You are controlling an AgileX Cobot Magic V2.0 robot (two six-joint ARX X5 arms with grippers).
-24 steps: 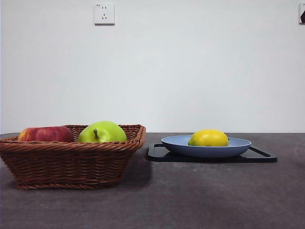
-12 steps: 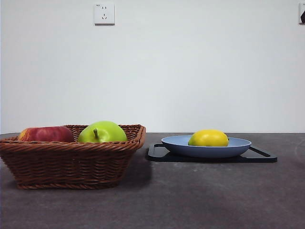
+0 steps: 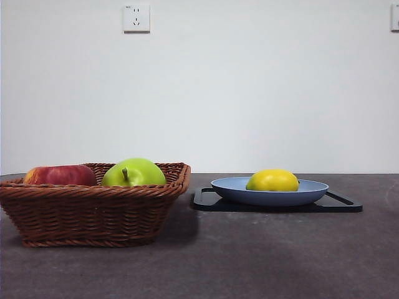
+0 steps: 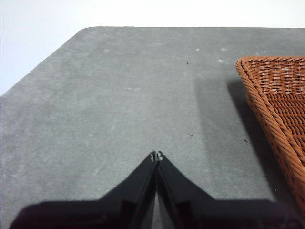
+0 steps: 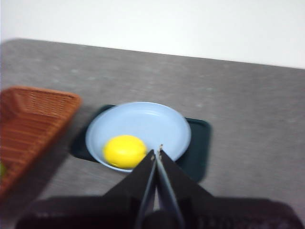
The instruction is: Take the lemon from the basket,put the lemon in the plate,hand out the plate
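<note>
left claw pressed together, holds nothing | right claw pressed together above plate, empty

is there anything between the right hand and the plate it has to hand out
Nothing visible. In the right wrist view the right hand, shut and empty, hangs above the near rim of the plate, with only open air between. The lemon already lies in the plate, which rests on a black tray.
</note>
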